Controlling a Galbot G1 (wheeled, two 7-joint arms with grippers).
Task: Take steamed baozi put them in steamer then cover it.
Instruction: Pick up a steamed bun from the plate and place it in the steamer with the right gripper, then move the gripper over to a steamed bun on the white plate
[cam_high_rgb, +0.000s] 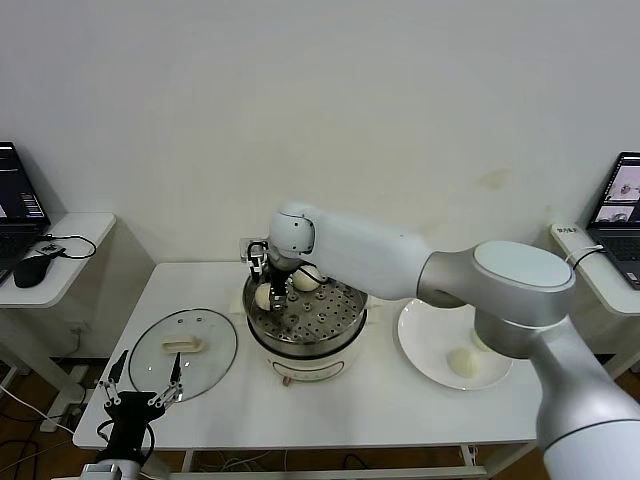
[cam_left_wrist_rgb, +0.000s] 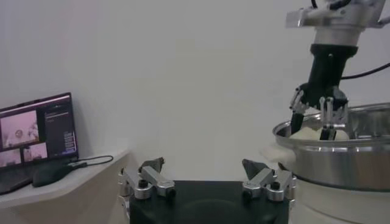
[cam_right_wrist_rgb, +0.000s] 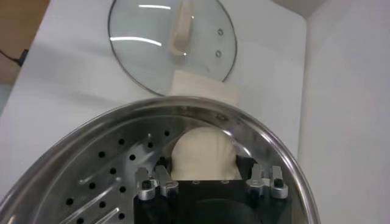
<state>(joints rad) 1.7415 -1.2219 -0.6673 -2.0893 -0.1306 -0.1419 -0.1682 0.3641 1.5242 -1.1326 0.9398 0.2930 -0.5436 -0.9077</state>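
The steamer (cam_high_rgb: 340, 322) stands mid-table, a steel perforated basket on a cream pot. My right gripper (cam_high_rgb: 268, 283) is down inside its far left rim, opening around a baozi (cam_high_rgb: 263, 296). In the right wrist view that baozi (cam_right_wrist_rgb: 203, 155) sits between the fingers on the basket floor (cam_right_wrist_rgb: 91, 164). A second baozi (cam_high_rgb: 306, 280) lies in the basket behind it. Another baozi (cam_high_rgb: 460, 362) lies on the white plate (cam_high_rgb: 425, 335). The glass cover (cam_high_rgb: 183, 348) lies flat on the table to the left; it also shows in the right wrist view (cam_right_wrist_rgb: 146, 55). My left gripper (cam_high_rgb: 148, 385) is open and empty at the table's front left.
Side tables with laptops stand at both sides, with a mouse (cam_high_rgb: 35, 268) on the left one. In the left wrist view the open left gripper (cam_left_wrist_rgb: 204, 165) faces the wall, with the steamer (cam_left_wrist_rgb: 341, 152) and the right gripper (cam_left_wrist_rgb: 317, 115) above it off to the right. The wall is close behind the table.
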